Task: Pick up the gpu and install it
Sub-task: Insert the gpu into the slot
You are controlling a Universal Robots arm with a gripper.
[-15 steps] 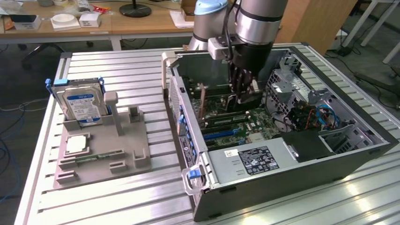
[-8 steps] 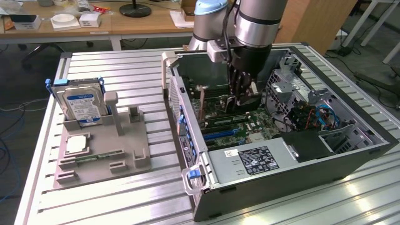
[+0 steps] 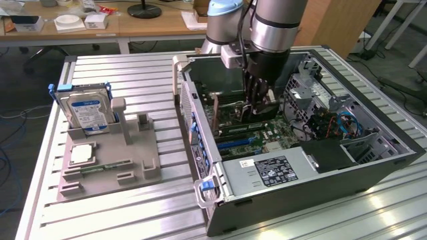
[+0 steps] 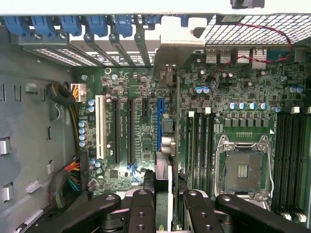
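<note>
My gripper (image 3: pixel 257 106) reaches straight down into the open computer case (image 3: pixel 373 165), over the motherboard. In the wrist view its black fingers (image 4: pixel 141 208) stand on either side of the gpu (image 4: pixel 165 145), which I see edge-on as a thin upright card. The gripper (image 4: pixel 165 206) is shut on it. The card's pale metal end bracket (image 4: pixel 179 41) stands clear of the case's rear slot openings. Its lower edge is above the board, to the CPU socket's side of the blue expansion slot (image 4: pixel 160 114); it is not seated there.
A grey fixture (image 3: pixel 127 150) on the table at the exterior view's left holds a silver hard drive (image 3: pixel 87 110), a square chip (image 3: pixel 81 153) and a green memory stick (image 3: pixel 103 166). Inside the case are black expansion slots (image 4: pixel 117 131), an open CPU socket (image 4: pixel 243 170), cable bundles (image 4: pixel 68 182) and the power supply (image 3: pixel 267 172).
</note>
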